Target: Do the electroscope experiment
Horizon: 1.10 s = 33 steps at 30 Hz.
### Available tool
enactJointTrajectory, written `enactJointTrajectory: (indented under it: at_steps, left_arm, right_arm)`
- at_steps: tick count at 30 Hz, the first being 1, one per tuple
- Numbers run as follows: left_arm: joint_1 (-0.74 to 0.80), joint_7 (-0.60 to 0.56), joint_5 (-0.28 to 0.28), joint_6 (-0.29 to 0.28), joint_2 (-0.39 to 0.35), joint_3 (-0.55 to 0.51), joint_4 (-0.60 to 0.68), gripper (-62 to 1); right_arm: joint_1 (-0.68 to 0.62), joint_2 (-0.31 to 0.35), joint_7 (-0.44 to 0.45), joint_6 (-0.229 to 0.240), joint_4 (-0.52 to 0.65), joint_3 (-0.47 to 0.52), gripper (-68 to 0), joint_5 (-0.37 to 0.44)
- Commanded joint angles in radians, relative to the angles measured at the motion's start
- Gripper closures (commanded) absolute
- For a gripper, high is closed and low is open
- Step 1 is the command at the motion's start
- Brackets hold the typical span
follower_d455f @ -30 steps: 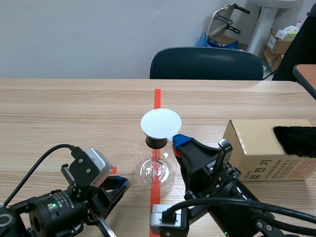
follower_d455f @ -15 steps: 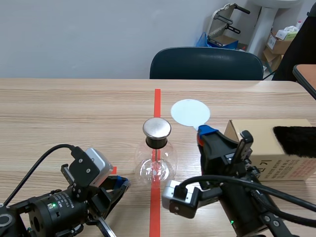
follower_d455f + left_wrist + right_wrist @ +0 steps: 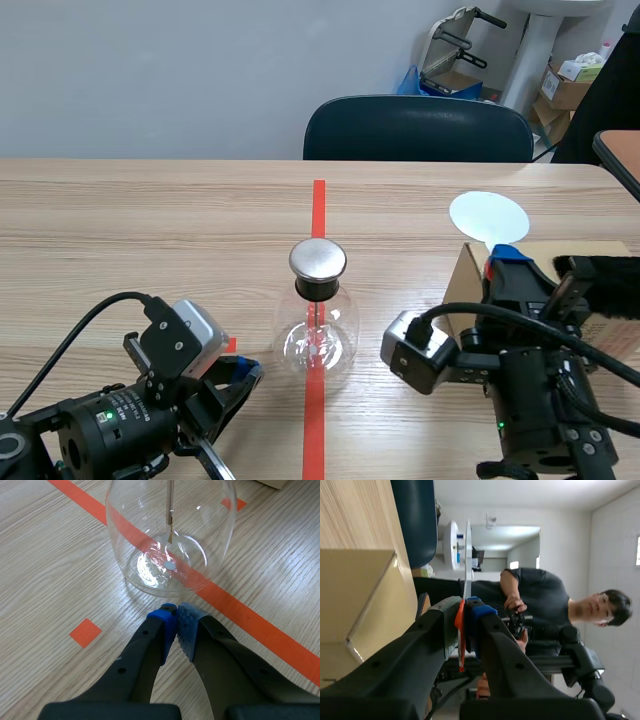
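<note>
— Where is the electroscope sitting right now?

— The glass electroscope flask (image 3: 316, 340) is standing upright on the orange-red tape line (image 3: 314, 430), near the middle of the table. Its round metal cap (image 3: 318, 259) is showing bare on top, and nothing is touching it.

— And the white disc?

— The right gripper (image 3: 502, 258) is pinching the white disc (image 3: 488, 216) by its orange handle (image 3: 460, 630), pads pressed onto it. It is holding the disc flat above the cardboard box (image 3: 530, 330), well to the right of the flask. A second ago the disc was hanging right over the cap and hiding it. Half a second ago it was already swinging off to the right.

— What is that meaning for the experiment?

— I am reading it as the disc leaving the cap and heading toward the black fur (image 3: 600, 282) lying on the box's right end. It is probably going for a rub to pick up charge, or finishing one pass over the cap. I cannot tell which.

— Is the left arm doing anything?

— The left gripper (image 3: 176, 615) is resting low, just short of the flask's base, its blue-padded fingers pressed together on nothing. It is not touching the glass, and it has been staying put.

— Anything beyond that?

— A dark chair (image 3: 418, 128) is standing behind the table's far edge.
</note>
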Motion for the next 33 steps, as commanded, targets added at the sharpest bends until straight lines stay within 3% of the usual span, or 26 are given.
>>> enactJointTrajectory:
  at_steps: [1, 8, 23, 33]
  left_arm:
    - [-0.006, -0.016, -0.003, 0.002, 0.003, -0.008, 0.016, -4.1]
    - [-0.006, -0.017, -0.003, 0.002, 0.003, -0.008, 0.016, -4.1]
    - [-0.006, -0.016, -0.003, 0.002, 0.003, -0.008, 0.016, -4.1]
    - [-0.006, -0.016, -0.003, 0.002, 0.003, -0.008, 0.016, -4.1]
  right_arm:
    - [0.001, 0.013, -0.017, -0.014, 0.021, 0.008, -2.0, -0.004]
    - [0.001, 0.014, 0.003, -0.014, 0.021, 0.010, -2.0, -0.005]
    - [0.001, 0.014, 0.432, -0.014, 0.021, 0.010, -2.0, -0.005]
    - [0.001, 0.014, 0.604, -0.014, 0.021, 0.010, -2.0, -0.028]
